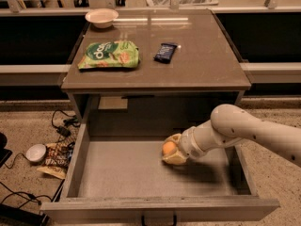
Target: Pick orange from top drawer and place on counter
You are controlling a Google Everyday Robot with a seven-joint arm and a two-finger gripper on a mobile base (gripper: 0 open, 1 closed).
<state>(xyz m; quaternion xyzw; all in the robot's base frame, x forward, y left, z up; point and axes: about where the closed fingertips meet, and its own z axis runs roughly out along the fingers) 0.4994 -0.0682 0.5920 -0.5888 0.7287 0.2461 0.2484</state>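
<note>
Orange (168, 148) sits pinched between closed gripper (170, 150) fingers low inside drawer (117, 173); grasp looks made, so next: lift clear of walls, up onto counter (202, 60).

Glossy brown-grey table (202, 60); plain grey top drawer (122, 173). Vivid orange-coloured orange (168, 147) — clasped by pale yellow gripper (171, 150), near middle of drawer. White arm (235, 126); green snack bag (109, 55) — dark blue packet (166, 52).
</note>
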